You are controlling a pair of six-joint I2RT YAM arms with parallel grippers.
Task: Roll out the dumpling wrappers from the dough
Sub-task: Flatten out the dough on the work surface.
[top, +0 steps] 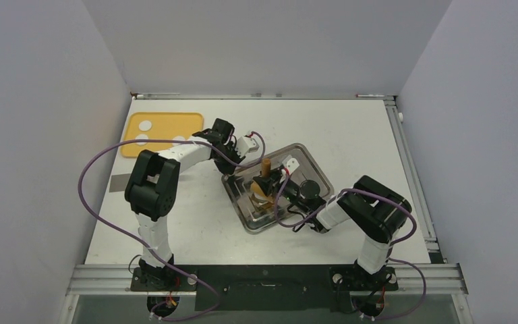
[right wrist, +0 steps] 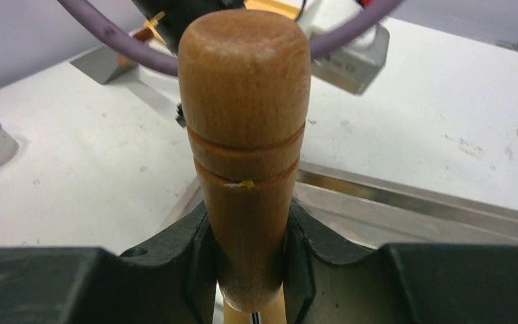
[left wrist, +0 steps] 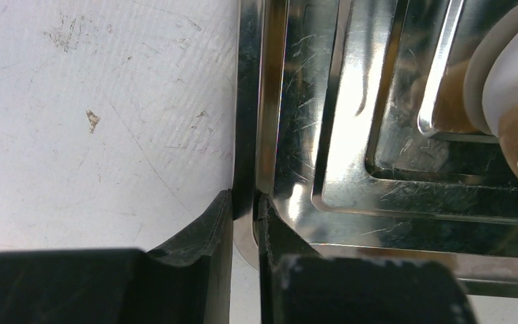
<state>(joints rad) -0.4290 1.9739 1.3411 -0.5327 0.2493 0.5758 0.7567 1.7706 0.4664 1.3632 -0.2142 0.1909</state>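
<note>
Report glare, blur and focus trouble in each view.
Top external: even, soft light, sharp throughout. Left wrist: strong glare streaks on the scratched metal tray; the black fingers nearest the lens look soft. Right wrist: the wooden handle is sharp; the purple cable behind looks softer.

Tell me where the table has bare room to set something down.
Bare: the table far right, between the metal tray and the side rail; also the strip between tray and near edge. Crowded: the middle, where the left fingers clamp the tray rim and the right fingers hold the rolling pin.
</note>
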